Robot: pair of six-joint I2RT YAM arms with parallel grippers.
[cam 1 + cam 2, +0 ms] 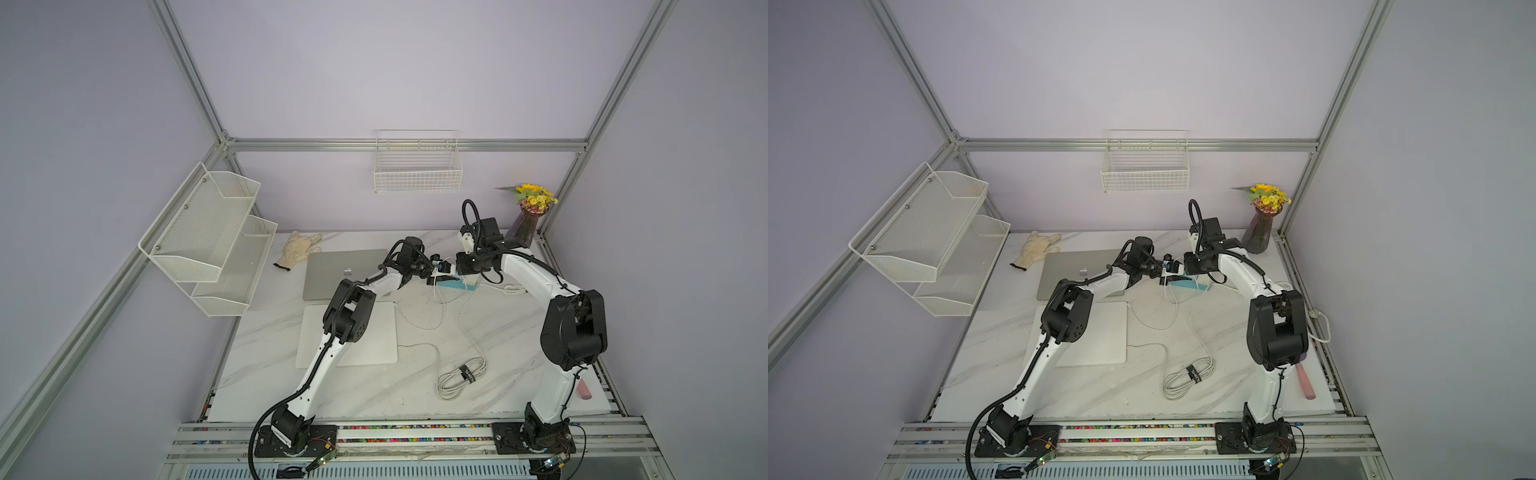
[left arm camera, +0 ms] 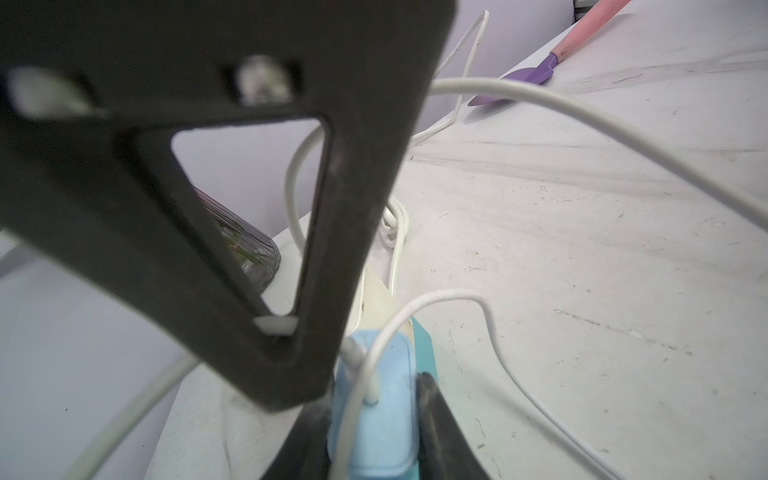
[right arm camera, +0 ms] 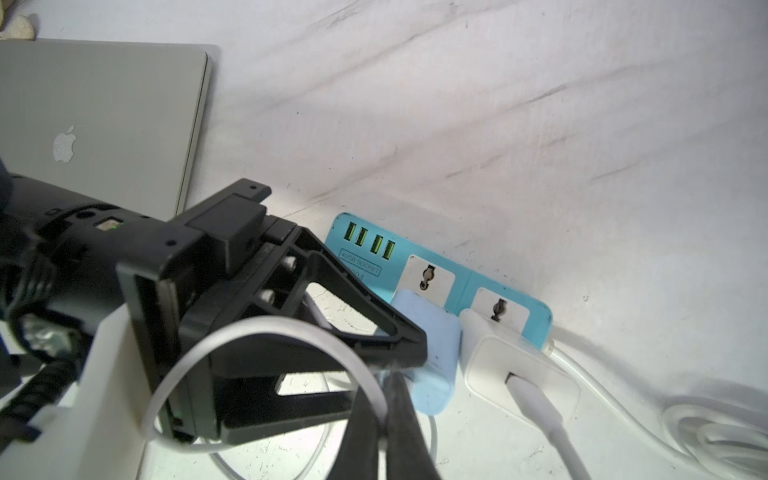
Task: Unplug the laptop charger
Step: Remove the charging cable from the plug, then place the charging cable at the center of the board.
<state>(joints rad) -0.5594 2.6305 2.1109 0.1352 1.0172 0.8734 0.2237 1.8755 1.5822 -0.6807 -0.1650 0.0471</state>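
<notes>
Left fingers [image 2: 440,424] pinch blue charger [image 2: 382,432] on teal strip [image 3: 463,282]; right fingers [image 3: 399,419] pressed together alongside.

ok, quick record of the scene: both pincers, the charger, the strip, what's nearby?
left pincer: shut on the light-blue charger
right pincer: shut, tip down beside that charger, white cable held
light-blue charger: looks seated in the teal power strip
white charger: plugged in next to it
laptop: closed, beside the strip
unplugging: not yet done
</notes>
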